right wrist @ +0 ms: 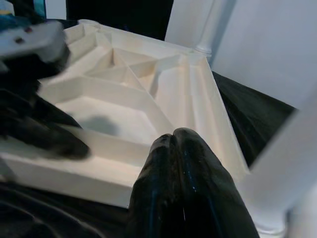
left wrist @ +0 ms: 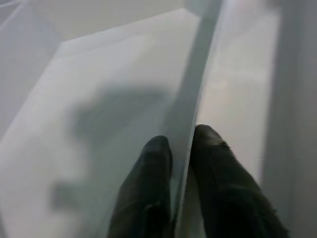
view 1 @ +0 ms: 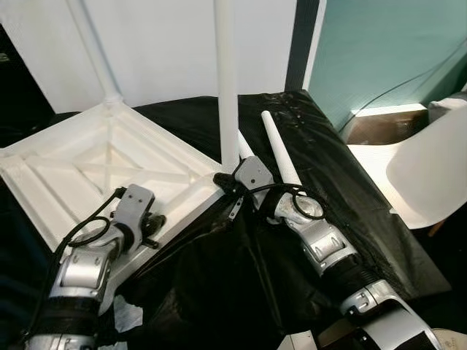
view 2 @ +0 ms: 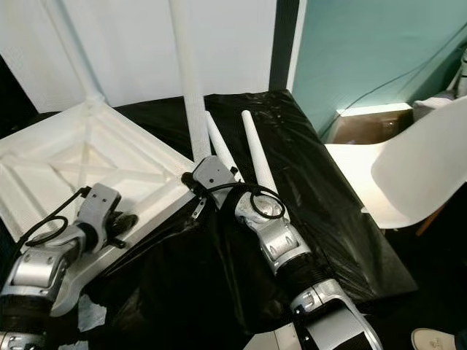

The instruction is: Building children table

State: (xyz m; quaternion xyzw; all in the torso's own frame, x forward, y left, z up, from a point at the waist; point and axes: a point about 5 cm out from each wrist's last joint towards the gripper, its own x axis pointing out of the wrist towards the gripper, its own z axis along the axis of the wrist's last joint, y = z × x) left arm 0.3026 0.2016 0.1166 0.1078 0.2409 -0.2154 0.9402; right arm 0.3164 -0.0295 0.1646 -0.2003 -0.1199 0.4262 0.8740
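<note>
Two silver segmented arms with black ribbed bands at the joints; a looping black cable runs along each wrist. The left gripper (left wrist: 181, 158) and right gripper (right wrist: 173, 148) have long black fingers.

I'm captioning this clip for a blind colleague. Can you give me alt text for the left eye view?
An upturned white tabletop lies on black sheeting, two legs already standing in it. The left hand pinches its near rim; the right hand sits by the near leg, another leg lying loose.

A black plastic sheet (view 1: 343, 197) covers the surface, and on it rest an upside-down white tabletop (view 1: 102, 171) and, just beside its right corner, two loose white tapered legs (view 1: 279, 151).
</note>
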